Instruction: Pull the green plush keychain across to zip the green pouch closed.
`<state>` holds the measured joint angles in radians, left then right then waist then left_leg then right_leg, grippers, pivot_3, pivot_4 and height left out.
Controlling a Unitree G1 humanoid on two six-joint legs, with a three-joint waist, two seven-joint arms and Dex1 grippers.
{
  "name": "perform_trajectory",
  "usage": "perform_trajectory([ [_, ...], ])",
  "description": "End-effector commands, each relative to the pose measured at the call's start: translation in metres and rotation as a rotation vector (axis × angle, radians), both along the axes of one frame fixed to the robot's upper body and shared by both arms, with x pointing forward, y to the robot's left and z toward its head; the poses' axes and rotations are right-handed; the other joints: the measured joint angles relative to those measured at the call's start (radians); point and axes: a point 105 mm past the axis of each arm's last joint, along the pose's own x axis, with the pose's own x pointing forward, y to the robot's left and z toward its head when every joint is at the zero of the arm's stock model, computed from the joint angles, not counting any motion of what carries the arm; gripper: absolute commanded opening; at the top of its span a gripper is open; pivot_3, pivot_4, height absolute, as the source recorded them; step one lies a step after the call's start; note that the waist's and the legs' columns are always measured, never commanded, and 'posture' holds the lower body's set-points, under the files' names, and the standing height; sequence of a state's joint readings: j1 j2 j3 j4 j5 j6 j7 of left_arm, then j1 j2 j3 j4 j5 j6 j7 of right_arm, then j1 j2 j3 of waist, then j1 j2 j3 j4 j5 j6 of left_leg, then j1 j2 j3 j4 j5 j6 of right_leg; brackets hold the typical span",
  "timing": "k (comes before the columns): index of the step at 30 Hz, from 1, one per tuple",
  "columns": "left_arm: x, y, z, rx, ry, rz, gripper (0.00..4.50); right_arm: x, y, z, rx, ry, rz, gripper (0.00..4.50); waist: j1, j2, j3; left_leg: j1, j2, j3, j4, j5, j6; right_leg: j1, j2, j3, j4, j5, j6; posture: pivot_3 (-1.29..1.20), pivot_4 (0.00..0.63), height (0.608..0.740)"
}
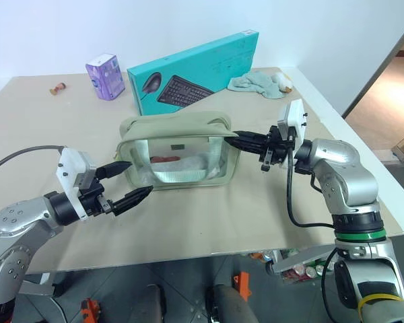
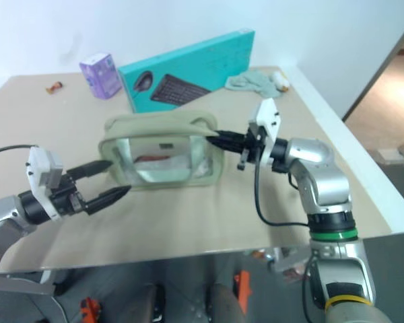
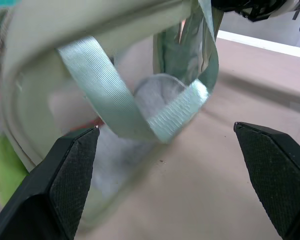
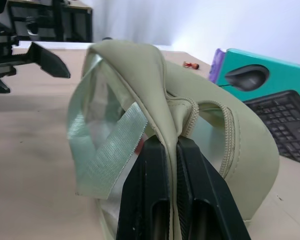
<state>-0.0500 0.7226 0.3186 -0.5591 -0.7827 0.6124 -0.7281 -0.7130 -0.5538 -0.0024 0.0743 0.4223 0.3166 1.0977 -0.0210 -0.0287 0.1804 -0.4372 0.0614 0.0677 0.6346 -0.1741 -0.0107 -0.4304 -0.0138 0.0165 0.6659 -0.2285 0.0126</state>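
The right gripper [image 4: 172, 145] has its fingers clenched on the end of the green pouch [image 1: 178, 151], pinching the fabric fold just beside the end of the zipper [image 4: 227, 130], which runs away from the fingertips along the top. That pinch anchors the bag. The left gripper [image 1: 131, 182] hangs at the opposite end with its fingers spread wide and nothing between them; one fingertip is level with the pouch's near corner, the other lower and closer to the table [image 1: 209, 222]. In the left wrist view a light green strap [image 3: 140, 115] loops between the two pads, with the pouch wall behind it.

The green plush keychain [image 3: 2, 165] appears to be the lime-green blur at that view's edge, outside the left fingers and beside one pad, low against the pouch's end; it is too blurred to be sure.

To do this step well, the open fingers should probably shift off the strap loop and toward that plush piece, so they close on the charm or its cord alone. Catching the strap instead would drag the bag, not the slider. Then pull along the zipper line toward the right fingers, keeping the pull level with the top seam while the right pinch holds firm.
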Motion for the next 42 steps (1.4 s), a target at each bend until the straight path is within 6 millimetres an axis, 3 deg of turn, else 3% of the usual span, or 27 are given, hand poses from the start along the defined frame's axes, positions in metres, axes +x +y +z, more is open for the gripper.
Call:
perform_trajectory([
  [1,-0.003,0.001,0.006,0.017,-0.039,0.001,4.50,-0.001,0.001,0.019,0.001,-0.096,0.022,0.03,0.000,0.000,0.000,0.000,0.000,0.000,0.000,0.000,0.000,0.000,0.000,0.000,0.000,0.000,0.000,0.00,0.150,0.740],
  [19,-0.004,0.006,0.011,-0.004,-0.054,0.059,4.50,-0.001,0.002,0.010,0.006,-0.067,0.003,0.03,0.000,0.000,0.000,0.000,0.001,0.000,0.000,0.000,0.000,0.000,0.000,0.000,0.000,0.000,0.000,0.00,0.150,0.740],
  [29,-0.013,-0.004,0.016,-0.035,-0.043,-0.032,4.50,-0.001,0.003,0.010,0.002,-0.067,0.002,0.03,0.000,0.000,0.000,0.000,0.001,0.000,0.000,0.000,0.000,-0.001,0.000,0.000,0.000,0.000,0.000,0.00,0.150,0.740],
  [32,-0.011,0.006,0.023,-0.037,-0.040,-0.004,4.50,-0.002,0.005,0.010,-0.005,-0.067,0.012,0.03,0.000,0.000,0.000,0.000,0.001,0.000,0.000,0.000,0.000,-0.001,0.001,0.000,0.000,0.000,0.000,0.00,0.150,0.740],
  [36,-0.003,0.035,0.035,-0.092,-0.045,0.125,4.50,-0.001,0.004,0.010,-0.019,-0.085,0.009,0.03,0.000,0.000,0.000,0.000,0.002,0.000,0.000,0.000,0.000,-0.001,0.002,0.000,0.001,0.001,-0.001,0.00,0.150,0.740],
  [42,0.003,0.071,0.023,-0.078,-0.040,0.328,4.50,0.000,0.003,0.010,-0.023,-0.085,0.004,0.03,0.000,0.000,0.000,0.000,0.003,0.001,0.000,0.000,0.000,-0.002,0.003,0.001,0.001,0.001,-0.002,0.00,0.150,0.740],
])
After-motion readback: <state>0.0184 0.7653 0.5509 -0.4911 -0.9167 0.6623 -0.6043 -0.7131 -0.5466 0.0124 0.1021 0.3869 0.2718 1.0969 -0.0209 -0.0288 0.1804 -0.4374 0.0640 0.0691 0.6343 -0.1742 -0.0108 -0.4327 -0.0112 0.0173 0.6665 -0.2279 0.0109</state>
